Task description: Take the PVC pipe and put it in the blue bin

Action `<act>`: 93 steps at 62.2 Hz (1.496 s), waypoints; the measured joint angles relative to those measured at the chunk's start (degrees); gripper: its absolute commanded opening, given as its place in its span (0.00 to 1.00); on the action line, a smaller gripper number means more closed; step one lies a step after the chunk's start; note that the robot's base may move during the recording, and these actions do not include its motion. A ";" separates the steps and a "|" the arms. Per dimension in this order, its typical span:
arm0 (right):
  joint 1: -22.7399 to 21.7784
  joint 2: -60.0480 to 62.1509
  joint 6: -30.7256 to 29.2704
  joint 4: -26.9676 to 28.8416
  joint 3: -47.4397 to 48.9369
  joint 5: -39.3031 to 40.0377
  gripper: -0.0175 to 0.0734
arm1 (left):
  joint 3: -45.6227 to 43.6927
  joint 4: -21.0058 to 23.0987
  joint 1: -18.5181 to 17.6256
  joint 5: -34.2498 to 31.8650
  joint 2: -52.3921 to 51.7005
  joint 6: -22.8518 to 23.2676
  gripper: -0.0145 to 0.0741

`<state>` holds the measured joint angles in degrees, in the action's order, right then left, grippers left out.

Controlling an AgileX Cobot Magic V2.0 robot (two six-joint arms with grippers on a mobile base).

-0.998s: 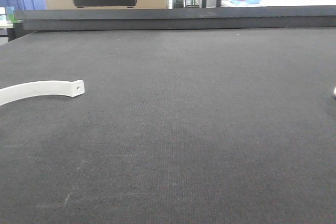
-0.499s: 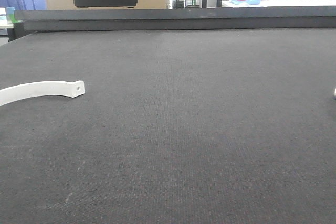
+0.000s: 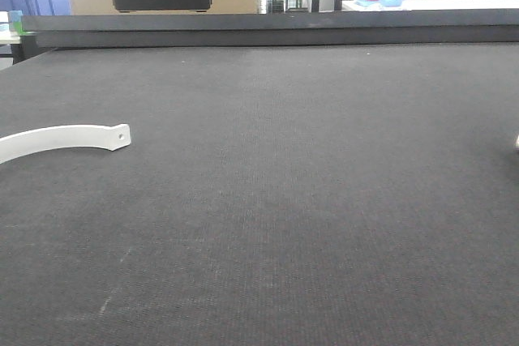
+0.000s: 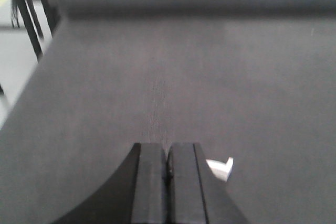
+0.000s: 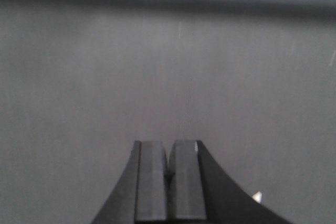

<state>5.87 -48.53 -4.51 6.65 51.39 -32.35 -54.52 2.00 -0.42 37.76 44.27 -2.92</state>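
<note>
Dark matting covers the table, the curved white PVC pipe lying crosswise at its left — its end just right of the left gripper, seemingly the nearer, pressed closed on nothing like the right gripper.

table matt woven cloth; white strip smooth plastic; left end effector matt

no visible change, front view matches earlier
</note>
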 measured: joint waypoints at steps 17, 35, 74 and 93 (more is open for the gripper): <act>0.00 -14.47 0.00 0.00 0.10 -6.48 0.03 | 0.00 0.00 0.00 0.73 9.04 0.00 0.04; 0.00 -20.49 0.00 0.12 0.10 -7.17 0.03 | 0.00 4.21 0.00 1.09 13.82 -0.11 0.04; 0.04 -31.21 9.47 -3.22 8.63 -20.01 0.03 | 6.74 10.34 0.00 1.02 14.34 -0.11 0.04; 0.04 -42.38 14.72 -7.09 18.33 -25.87 0.03 | 6.87 12.03 0.00 1.26 14.34 -0.11 0.04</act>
<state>5.92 -90.91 10.21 -0.44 69.72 -58.22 -47.65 14.03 -0.42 39.02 58.61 -3.04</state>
